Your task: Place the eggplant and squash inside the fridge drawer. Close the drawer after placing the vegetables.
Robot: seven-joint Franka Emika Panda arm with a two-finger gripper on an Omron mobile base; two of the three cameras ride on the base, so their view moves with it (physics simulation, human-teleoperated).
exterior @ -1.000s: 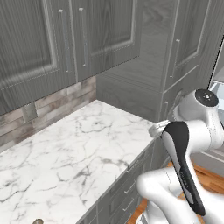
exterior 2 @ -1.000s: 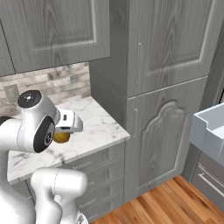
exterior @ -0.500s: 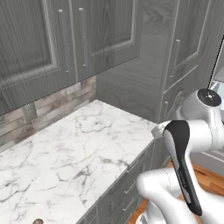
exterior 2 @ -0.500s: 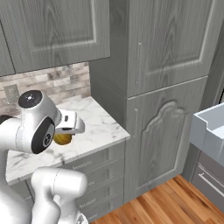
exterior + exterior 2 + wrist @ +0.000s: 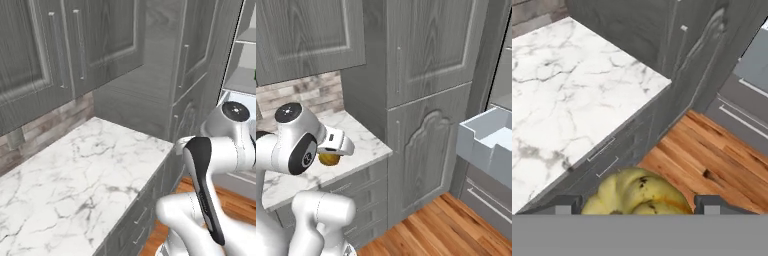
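The two-finger gripper [image 5: 637, 206] holds a lumpy yellow squash [image 5: 636, 194] between wide-set jaws, clear of the white marble counter [image 5: 567, 95], ready to carry right toward the open pale bluish-white fridge drawer [image 5: 482, 145].

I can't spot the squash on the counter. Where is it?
The squash sits between the gripper fingertips in the hand view, above the counter's edge; the right base view shows it under the arm's wrist.
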